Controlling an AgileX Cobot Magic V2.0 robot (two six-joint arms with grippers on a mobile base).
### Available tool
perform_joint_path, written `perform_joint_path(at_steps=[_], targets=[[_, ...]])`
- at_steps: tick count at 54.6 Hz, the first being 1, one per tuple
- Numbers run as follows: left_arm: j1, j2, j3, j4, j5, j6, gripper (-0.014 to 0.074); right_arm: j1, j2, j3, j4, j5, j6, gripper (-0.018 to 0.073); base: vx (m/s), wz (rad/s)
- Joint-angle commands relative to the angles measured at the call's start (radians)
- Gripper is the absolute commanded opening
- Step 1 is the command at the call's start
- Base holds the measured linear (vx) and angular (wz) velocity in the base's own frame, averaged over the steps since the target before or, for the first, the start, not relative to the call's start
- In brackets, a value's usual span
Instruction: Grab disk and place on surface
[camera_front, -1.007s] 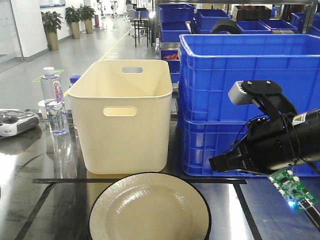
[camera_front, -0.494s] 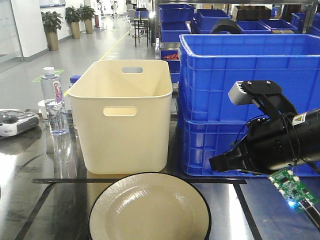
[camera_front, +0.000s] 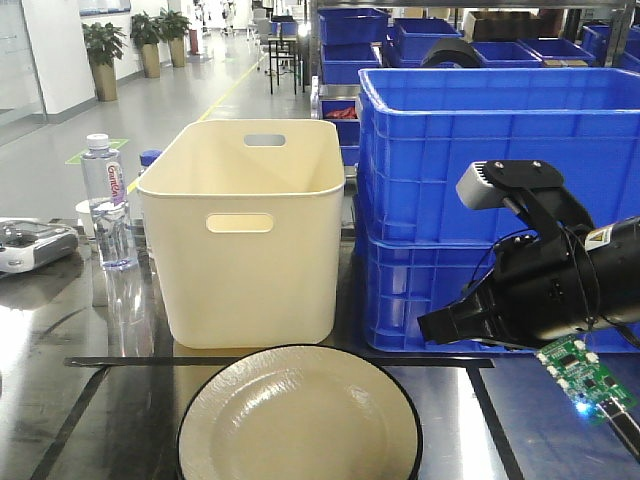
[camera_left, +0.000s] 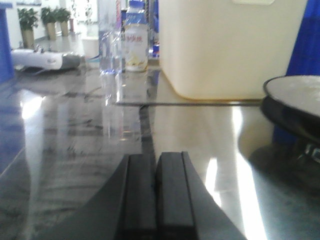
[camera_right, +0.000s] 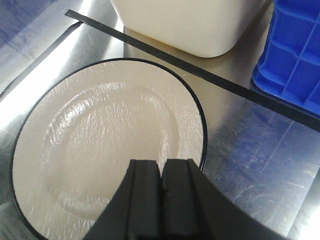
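The disk (camera_front: 300, 415) is a cream plate with a black rim, raised on a black support above the dark glossy surface (camera_front: 90, 340) at the front centre. In the right wrist view my right gripper (camera_right: 162, 162) is shut with nothing in it, hovering over the near right part of the disk (camera_right: 95, 140). From the front it (camera_front: 430, 325) hangs to the disk's right. My left gripper (camera_left: 156, 156) is shut and empty, low over the surface (camera_left: 75, 125), with the disk (camera_left: 295, 97) off to its right.
A cream bin (camera_front: 250, 230) stands behind the disk. Stacked blue crates (camera_front: 480, 160) fill the right. A water bottle (camera_front: 108, 205) and a white device (camera_front: 30, 245) sit at the left. Black tape lines (camera_front: 130, 361) cross the surface.
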Motion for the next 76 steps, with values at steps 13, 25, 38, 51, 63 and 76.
perform_joint_path(at_steps=[13,25,38,51,63,76], targets=[[0.012,-0.015,-0.005,0.004,-0.015,-0.009,-0.0008,-0.007,-0.034,-0.030,0.022,-0.047,-0.008,0.0067,0.00,0.00],[0.012,-0.015,-0.005,0.004,-0.014,-0.009,-0.0008,-0.007,-0.034,-0.030,0.022,-0.047,-0.008,0.0067,0.00,0.00],[0.012,-0.015,-0.005,0.004,-0.014,-0.009,-0.0008,-0.007,-0.034,-0.030,0.022,-0.047,-0.008,0.0067,0.00,0.00],[0.012,-0.015,-0.005,0.004,-0.014,-0.009,-0.0008,-0.007,-0.032,-0.030,0.021,-0.047,-0.008,0.0067,0.00,0.00],[0.012,-0.015,-0.005,0.004,-0.014,-0.009,-0.0008,-0.007,-0.098,-0.019,-0.137,-0.014,0.012,0.0067,0.00,0.00],[0.012,-0.015,-0.005,0.004,-0.014,-0.009,-0.0008,-0.007,-0.376,0.206,-0.371,-0.167,0.232,0.0067,0.00,0.00]])
